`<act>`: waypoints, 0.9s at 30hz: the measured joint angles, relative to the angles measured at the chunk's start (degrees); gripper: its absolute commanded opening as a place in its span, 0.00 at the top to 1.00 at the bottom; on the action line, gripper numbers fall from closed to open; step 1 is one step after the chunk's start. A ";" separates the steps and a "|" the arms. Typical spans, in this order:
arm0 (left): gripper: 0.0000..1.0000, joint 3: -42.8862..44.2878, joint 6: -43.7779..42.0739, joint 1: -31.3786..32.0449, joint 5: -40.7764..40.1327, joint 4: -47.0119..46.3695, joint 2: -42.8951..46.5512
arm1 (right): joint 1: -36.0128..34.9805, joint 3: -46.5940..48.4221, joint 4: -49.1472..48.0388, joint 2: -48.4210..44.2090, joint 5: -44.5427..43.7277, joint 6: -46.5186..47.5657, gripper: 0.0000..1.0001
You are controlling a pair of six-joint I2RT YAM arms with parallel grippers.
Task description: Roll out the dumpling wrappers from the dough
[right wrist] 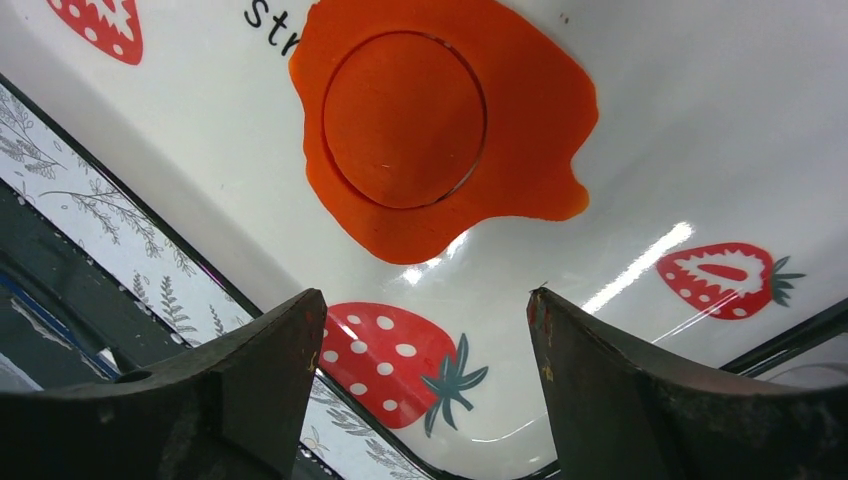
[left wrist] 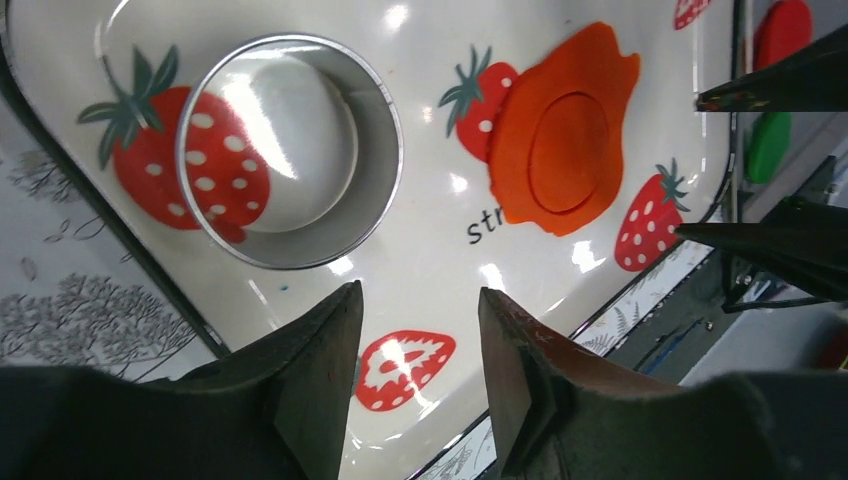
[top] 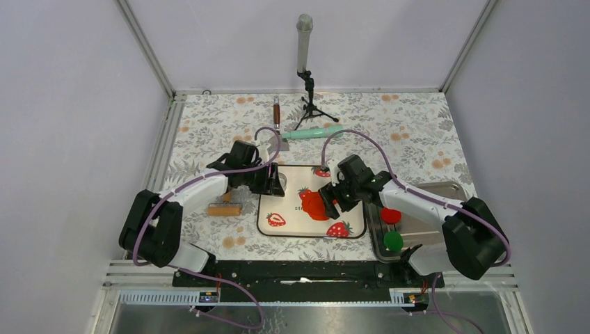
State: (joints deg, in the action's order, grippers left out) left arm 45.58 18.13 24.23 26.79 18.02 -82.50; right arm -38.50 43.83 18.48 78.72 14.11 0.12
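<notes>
A flat, ragged orange-red dough sheet (right wrist: 520, 150) lies on the white strawberry board (top: 292, 221). Inside it, a clean circular cut line outlines a round dumpling wrapper (right wrist: 405, 118), level with the sheet around it. In the left wrist view the same dough (left wrist: 610, 80) and wrapper (left wrist: 568, 138) show. A small metal ring cutter (left wrist: 290, 150) stands on the board's left part. My left gripper (left wrist: 420, 295) is open just short of the cutter, holding nothing. My right gripper (right wrist: 425, 300) is open over the board's near edge, just short of the dough, with nothing between its fingers.
To the right of the board, a metal tray (top: 424, 223) holds a crimson disc (top: 391, 216) and a green disc (top: 393, 241). A wooden rolling pin (top: 225, 209) lies left of the board. Behind it are a green-handled tool (top: 313, 132), a brown-handled tool (top: 276, 115) and a microphone stand (top: 306, 62).
</notes>
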 measured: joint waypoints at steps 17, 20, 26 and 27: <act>0.54 -3.30 2.71 0.50 3.37 -5.75 -0.59 | -5.35 3.13 -0.02 8.15 -6.10 -7.30 0.12; 0.54 -3.30 2.69 0.50 3.34 -5.75 -0.59 | -6.54 3.26 -0.04 9.01 -6.38 -7.63 0.13; 0.54 -3.30 2.69 0.50 3.34 -5.95 -0.59 | -7.32 4.50 -0.61 10.62 -7.89 -7.69 0.19; 0.54 -3.30 2.69 0.50 3.34 -6.01 -0.59 | -7.34 4.63 -0.96 10.93 -8.28 -7.69 0.20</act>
State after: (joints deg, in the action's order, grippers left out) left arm 42.28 20.82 24.73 30.13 12.01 -83.09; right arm -45.84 48.47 17.52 89.65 5.82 -7.57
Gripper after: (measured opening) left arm 0.465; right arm 0.833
